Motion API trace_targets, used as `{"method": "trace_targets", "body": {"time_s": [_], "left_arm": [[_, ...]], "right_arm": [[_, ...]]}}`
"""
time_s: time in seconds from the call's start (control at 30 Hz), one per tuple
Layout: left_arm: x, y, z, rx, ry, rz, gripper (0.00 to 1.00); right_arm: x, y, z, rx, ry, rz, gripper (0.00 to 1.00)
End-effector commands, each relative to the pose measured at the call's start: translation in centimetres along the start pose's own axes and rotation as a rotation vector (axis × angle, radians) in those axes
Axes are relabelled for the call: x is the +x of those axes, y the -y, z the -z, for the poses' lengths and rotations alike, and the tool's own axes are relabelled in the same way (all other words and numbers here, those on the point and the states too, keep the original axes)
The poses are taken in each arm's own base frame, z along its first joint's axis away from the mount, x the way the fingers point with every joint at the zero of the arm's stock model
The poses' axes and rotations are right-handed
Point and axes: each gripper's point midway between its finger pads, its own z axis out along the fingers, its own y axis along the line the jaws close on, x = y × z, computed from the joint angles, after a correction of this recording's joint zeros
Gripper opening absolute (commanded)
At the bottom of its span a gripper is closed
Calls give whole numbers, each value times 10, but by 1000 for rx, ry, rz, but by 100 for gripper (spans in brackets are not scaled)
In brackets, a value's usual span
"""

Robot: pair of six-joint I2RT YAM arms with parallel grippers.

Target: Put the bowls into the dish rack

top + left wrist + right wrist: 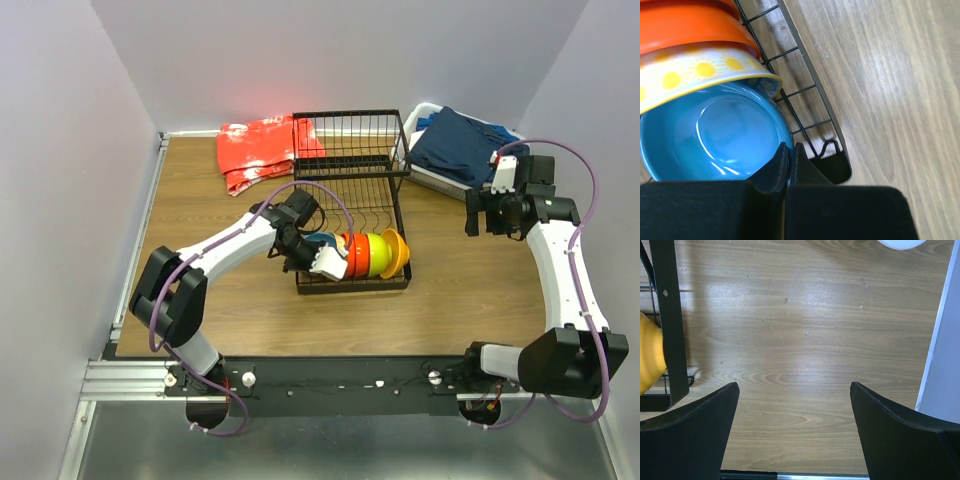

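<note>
Your left end effector (790,152) reaches into the dish rack (400,170), pinching the blue bowl (715,135) by its rim. Your right end effector (795,395) hangs spread wide above the bench (805,340).

- The left arm (228,241) rises from its base at 7 o'clock, with its elbow out at 8 and its forearm stretched towards the middle.
- The left gripper (790,152) has its fingers pressed together.
- The right arm (566,272) climbs from 5 o'clock to 2.
- The right gripper (794,390) points downward with its jaws spread wide.
</note>
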Motion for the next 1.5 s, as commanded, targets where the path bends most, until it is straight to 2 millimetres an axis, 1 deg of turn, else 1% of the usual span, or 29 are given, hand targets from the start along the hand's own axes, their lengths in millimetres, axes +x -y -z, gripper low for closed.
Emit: {"method": "trace_targets", "body": {"time_s": [0.0,0.03,0.1,0.13,0.2,0.23,0.3,0.33,0.4,0.47,0.5,0.6,0.63,0.8,0.87,0.9,0.93,0.97,1.0,1.03,1.1,1.13,1.17,1.27,1.33,1.37,1.4,1.43,1.47], "left_arm": [[-19,-20,37,-77,-21,-51,0],[-16,-16,37,-51,-36,-44,0],[-14,-18,43,-37,-66,-84,0],[-11,-15,42,-9,-81,-78,0],[-10,-16,44,0,-97,-90,0],[-6,-13,43,24,-120,-82,0],[-7,-13,45,41,-142,-88,0],[-4,-9,44,67,-164,-82,0],[-6,-11,47,69,-176,-89,0],[-6,-8,49,90,-185,-74,0],[-9,-12,52,73,-183,-64,0],[-11,-9,60,69,-187,-19,0],[-13,-7,66,58,-180,-11,0],[-14,9,80,39,-180,43,0],[-19,16,88,20,-162,69,0],[-21,16,93,-2,-139,121,0],[-35,18,97,-14,-52,158,0],[-42,20,101,-20,0,200,0],[-47,22,104,-30,62,322,0],[-62,21,105,-48,185,355,0],[-72,24,105,-57,280,436,0],[-73,23,95,-71,325,510,0],[-83,25,101,-89,386,529,0],[-95,20,105,-141,524,647,0],[-100,18,109,-174,614,662,0],[-101,18,113,-165,663,744,0],[-106,18,117,-152,718,774,0],[-106,8,118,-194,784,759,0],[-109,7,127,-181,847,866,0]], "right_arm": [[-11,4,6,17,48,-12,100],[-11,3,6,15,51,-12,100],[-11,3,7,14,51,-13,100],[-11,2,9,12,55,-11,100],[-9,2,9,12,53,-12,100],[-9,2,11,13,61,-11,100],[-6,1,12,14,57,-11,100],[-5,1,12,14,57,-11,100],[-2,0,12,14,58,-13,100],[-2,1,15,19,66,-12,100],[0,0,15,18,63,-12,100],[0,1,18,23,71,-10,100],[1,1,19,25,71,-12,100],[1,1,20,26,74,-13,100],[0,1,20,25,76,-11,100],[-1,1,20,25,77,-12,100],[-1,1,20,25,76,-14,100],[-1,1,19,23,73,-13,100],[-2,1,19,21,73,-16,100],[-3,1,19,21,73,-16,100],[-5,1,17,16,70,-17,100],[-5,0,16,14,67,-16,100],[-6,1,16,14,66,-18,100],[-4,2,12,16,48,-12,100],[-1,3,8,19,30,0,100],[1,4,8,22,25,3,100],[2,4,8,21,20,4,100],[4,4,8,22,12,5,100],[5,3,8,20,10,9,100]]}}
